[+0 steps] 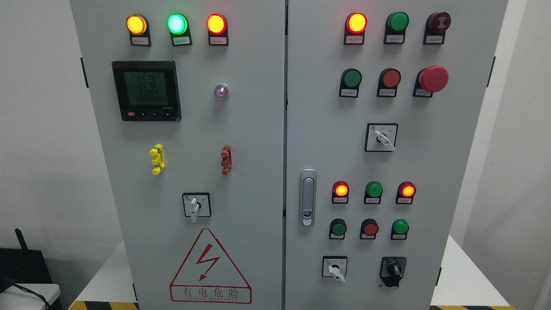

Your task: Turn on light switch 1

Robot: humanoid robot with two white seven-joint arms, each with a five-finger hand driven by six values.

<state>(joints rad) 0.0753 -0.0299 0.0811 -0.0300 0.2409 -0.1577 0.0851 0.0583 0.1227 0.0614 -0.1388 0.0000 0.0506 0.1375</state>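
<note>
Only cabinet [241,129] w/ rotary switches [196,205]; no hand visible.

walls: plain white [43,129]
floor: white, yellow-black hazard tape [103,305]
lower left: black box [21,262], cable

Industrial electrical room or test lab, judging by grey double-door control cabinet [258,172] with indicator lamps [177,23], digital meter [146,90], high-voltage warning triangle [210,269].
</note>
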